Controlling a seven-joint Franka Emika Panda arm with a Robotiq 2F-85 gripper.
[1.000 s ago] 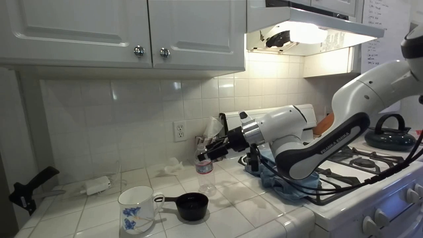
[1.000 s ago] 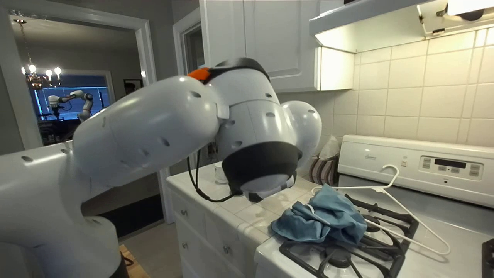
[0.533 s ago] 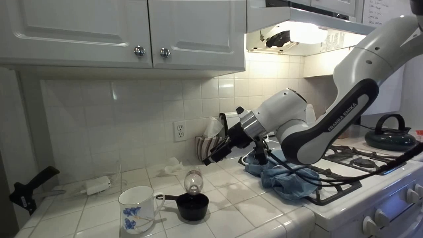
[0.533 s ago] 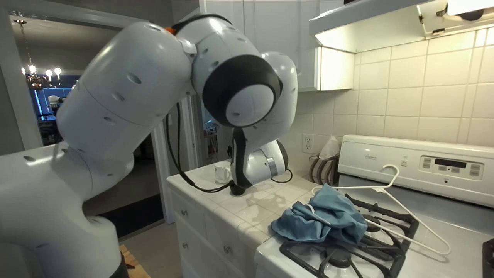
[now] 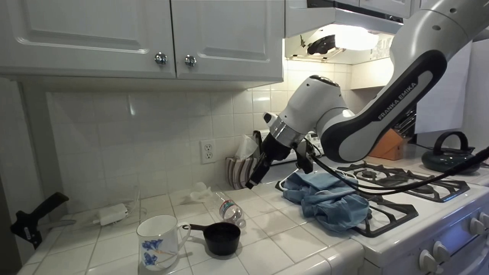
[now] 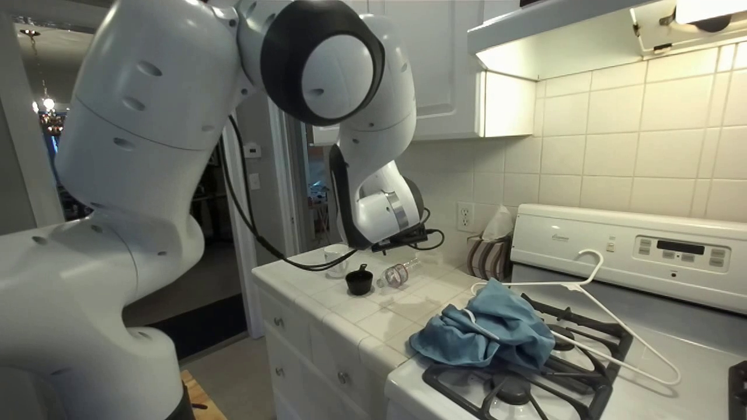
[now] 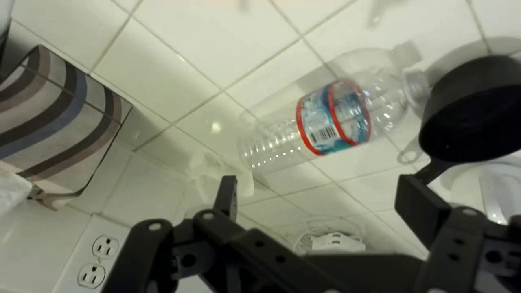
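Note:
My gripper point(image 7: 323, 199) is open and empty, its fingers wide apart. In an exterior view the gripper point(image 5: 250, 185) hangs above the tiled counter, angled downward. The nearest thing is a clear plastic bottle point(image 7: 331, 118) with a red and blue label. It lies on its side, its neck close to a black measuring cup point(image 7: 472, 110); I cannot tell if they touch. The bottle point(image 5: 231, 211) and the black cup point(image 5: 222, 238) also show in an exterior view. A white mug with blue flowers point(image 5: 157, 244) stands beside the cup, near its handle.
A striped tissue box point(image 5: 238, 172) stands by the wall. Crumpled white material point(image 5: 200, 192) and a white charger point(image 5: 111, 214) lie at the back. A blue cloth point(image 6: 487, 332) and a white hanger point(image 6: 618, 332) lie on the stove. A black clamp point(image 5: 36, 219) grips the counter's edge.
The bottle stood upright by the gripper, then tipped over, and now lies on its side. The gripper has drawn back towards the stove and tilted more downward, while the arm's elbow has risen.

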